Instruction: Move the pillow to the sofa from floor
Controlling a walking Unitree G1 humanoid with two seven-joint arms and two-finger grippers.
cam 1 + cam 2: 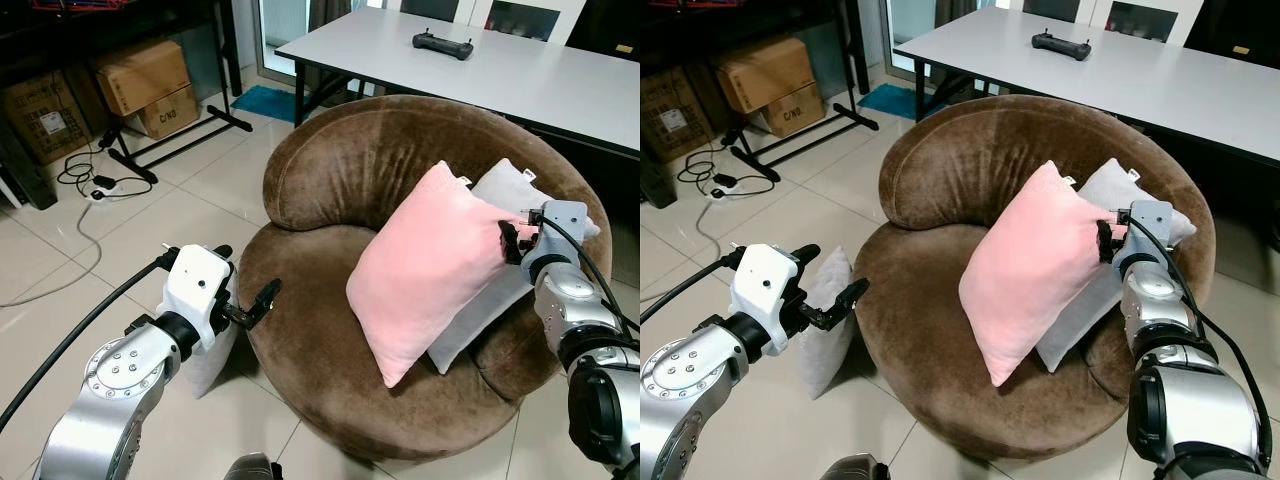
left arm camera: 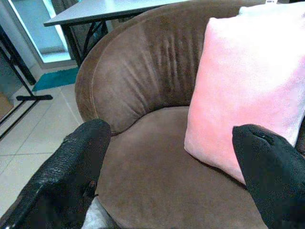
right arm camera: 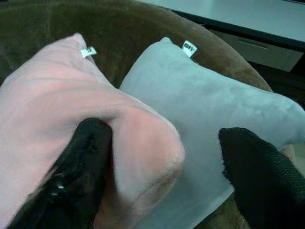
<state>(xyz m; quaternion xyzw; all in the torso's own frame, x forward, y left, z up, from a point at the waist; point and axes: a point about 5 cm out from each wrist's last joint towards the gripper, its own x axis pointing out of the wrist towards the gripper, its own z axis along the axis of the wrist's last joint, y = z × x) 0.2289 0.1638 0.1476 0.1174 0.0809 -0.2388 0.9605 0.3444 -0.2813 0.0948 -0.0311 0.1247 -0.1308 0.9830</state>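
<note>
Pink pillow stands tilted on the seat of the brown round sofa, centre-right of the head views, leaning back on a grey pillow behind it. You have the right gripper at the pink pillow's upper right corner, right edge of the frame in the left eye view. Its jaws are parted; in the right wrist view one finger presses into the pink fabric and dents it, the other sits over the grey pillow, apart from the pink corner. So not clenched on anything, just touching. White tags show on the top corners of both pillows.

A second grey pillow is on the floor, upright against the sofa's outer left side, lower left of the right eye view. Your left gripper hangs just above and in front of it, jaws released and spread wide. The left wrist view looks between the two black fingers at the sofa seat and the pink pillow, with a scrap of grey fabric at the bottom edge. Cannot tell whether a finger touches that floor pillow.

Behind the sofa, upper right, a white surface carries a black controller. Upper left has cardboard boxes, a black stand, and cables on the tiled floor.
</note>
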